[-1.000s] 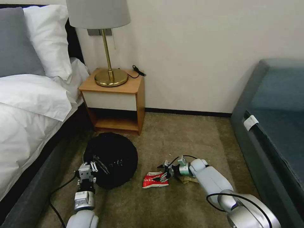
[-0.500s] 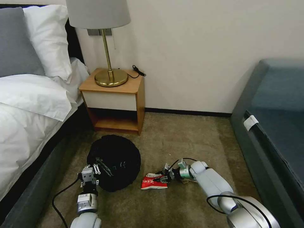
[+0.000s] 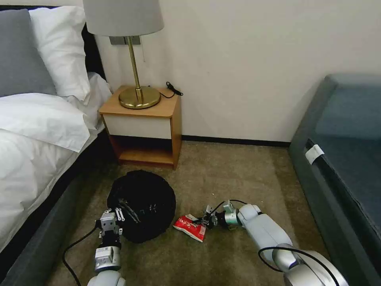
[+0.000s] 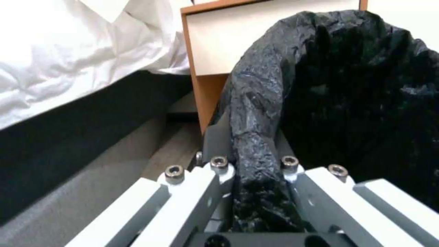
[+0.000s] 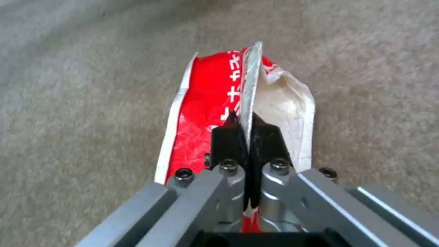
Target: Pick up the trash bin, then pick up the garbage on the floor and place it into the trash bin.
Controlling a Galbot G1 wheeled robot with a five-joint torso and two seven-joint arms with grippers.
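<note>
The trash bin (image 3: 145, 198), lined with a wrinkly black bag, hangs over the carpet in front of the nightstand. My left gripper (image 3: 120, 211) is shut on its near rim; in the left wrist view the fingers (image 4: 219, 164) pinch the bagged rim of the bin (image 4: 356, 85). Just right of the bin lies a piece of garbage, a red-white snack bag (image 3: 190, 227), tilted with one end raised. My right gripper (image 3: 206, 221) is shut on that raised edge. The right wrist view shows the black fingertips (image 5: 228, 137) clamped on the snack bag (image 5: 201, 103) over bare carpet.
A wooden nightstand (image 3: 145, 127) with a brass lamp (image 3: 137, 95) stands behind the bin. The bed (image 3: 35, 151) runs along the left and a dark sofa (image 3: 341, 159) along the right. Open carpet (image 3: 230, 174) lies between them. A black cable (image 3: 75, 242) trails by my left arm.
My right gripper has closed on the snack bag's edge. The left gripper and bin have shifted slightly nearer.
</note>
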